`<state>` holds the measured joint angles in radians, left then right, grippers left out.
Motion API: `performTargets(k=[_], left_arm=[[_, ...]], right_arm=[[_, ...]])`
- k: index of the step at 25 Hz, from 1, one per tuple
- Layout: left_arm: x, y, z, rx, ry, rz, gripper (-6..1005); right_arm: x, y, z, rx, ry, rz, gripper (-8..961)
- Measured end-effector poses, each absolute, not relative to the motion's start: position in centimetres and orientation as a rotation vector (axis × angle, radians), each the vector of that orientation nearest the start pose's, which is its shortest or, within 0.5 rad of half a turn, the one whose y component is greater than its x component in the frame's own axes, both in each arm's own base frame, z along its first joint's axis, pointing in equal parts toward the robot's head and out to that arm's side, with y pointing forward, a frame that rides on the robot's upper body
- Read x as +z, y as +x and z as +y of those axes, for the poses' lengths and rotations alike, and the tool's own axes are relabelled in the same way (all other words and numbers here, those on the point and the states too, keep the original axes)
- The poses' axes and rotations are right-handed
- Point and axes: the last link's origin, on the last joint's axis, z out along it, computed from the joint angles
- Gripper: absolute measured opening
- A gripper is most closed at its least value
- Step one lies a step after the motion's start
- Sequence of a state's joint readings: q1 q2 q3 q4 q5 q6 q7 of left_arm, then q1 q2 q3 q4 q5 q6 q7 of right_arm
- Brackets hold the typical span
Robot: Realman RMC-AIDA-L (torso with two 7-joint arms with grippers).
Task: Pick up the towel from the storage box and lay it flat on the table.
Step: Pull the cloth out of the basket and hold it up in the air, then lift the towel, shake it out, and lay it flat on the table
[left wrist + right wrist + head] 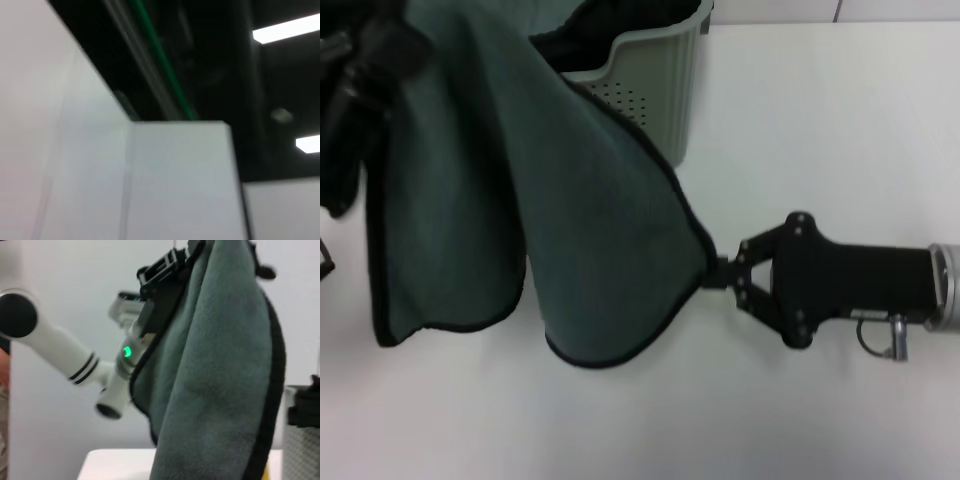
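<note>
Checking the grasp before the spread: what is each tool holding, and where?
Both hold the towel: the left tool grips its raised upper part, the right tool pinches its piped side edge.

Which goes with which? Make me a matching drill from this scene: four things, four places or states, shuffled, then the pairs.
1 towel
2 storage box
3 right gripper
4 left gripper

A pinches the towel's side edge
B stands on the table, far side
C holds the towel's top high
D hangs between both grippers

Pairs: 1-D, 2-B, 3-A, 4-C
</note>
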<state>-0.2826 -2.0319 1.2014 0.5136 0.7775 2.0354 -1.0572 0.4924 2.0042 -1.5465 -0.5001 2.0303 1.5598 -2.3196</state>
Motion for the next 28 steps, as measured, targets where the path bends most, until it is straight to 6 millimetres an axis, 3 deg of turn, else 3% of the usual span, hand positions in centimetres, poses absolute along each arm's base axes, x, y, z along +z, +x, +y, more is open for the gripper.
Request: performTargets(k=[3,7,15,23,26,28], left_arm=[[6.1,-24.4,24.6,-1.911,-1.996,-0.297,67],[5.6,-25.5,24.3,-1.919,-1.961,-0.425,69],[3.8,-28.4,22.2,-1.825,-1.943,-0.679,72],[2.5,-30.1,20.8,-1.7,-1.998,-0.84,76],[2.6,-30.5,20.4,-1.663,-2.031,-0.843,270],[2.8,-30.9,20.1,-1.641,-2.03,-0.83,303]], right_arm=[[-4.0,20.3,30.0,1.122,-2.75,-0.101,9],[-2.4,18.7,31.6,1.141,-2.686,-0.164,10],[1.5,13.4,35.5,0.973,-2.624,-0.275,10],[5.8,7.7,36.3,0.865,-2.587,-0.432,10],[7.8,6.0,36.5,0.855,-2.591,-0.505,9],[9.0,5.1,36.7,0.871,-2.603,-0.532,9]])
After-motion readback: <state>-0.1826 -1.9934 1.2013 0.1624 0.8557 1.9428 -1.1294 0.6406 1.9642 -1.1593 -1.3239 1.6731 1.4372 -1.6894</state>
